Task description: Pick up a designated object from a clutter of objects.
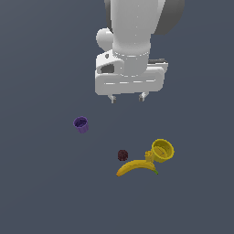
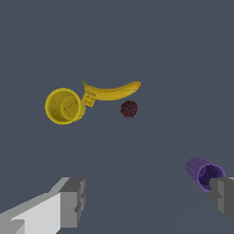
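Note:
The tiny golden-yellow block (image 1: pixel 149 156) sits wedged between the yellow cup (image 1: pixel 162 150) and the banana (image 1: pixel 135 167); in the wrist view the block (image 2: pixel 88 99) touches the banana (image 2: pixel 113 92) and lies beside the yellow cup (image 2: pixel 64 106). A dark red berry ball (image 1: pixel 122 155) lies to the exterior view's left of them, also seen in the wrist view (image 2: pixel 129 109). A purple cup (image 1: pixel 81 124) lies apart, near one fingertip in the wrist view (image 2: pixel 204 173). My gripper (image 1: pixel 128 97) is open and empty, high above the floor and away from the block; in the wrist view it (image 2: pixel 148 201) frames bare floor.
The dark grey floor (image 1: pixel 41 183) stretches around the small cluster. The arm's white body (image 1: pixel 130 41) fills the upper middle of the exterior view.

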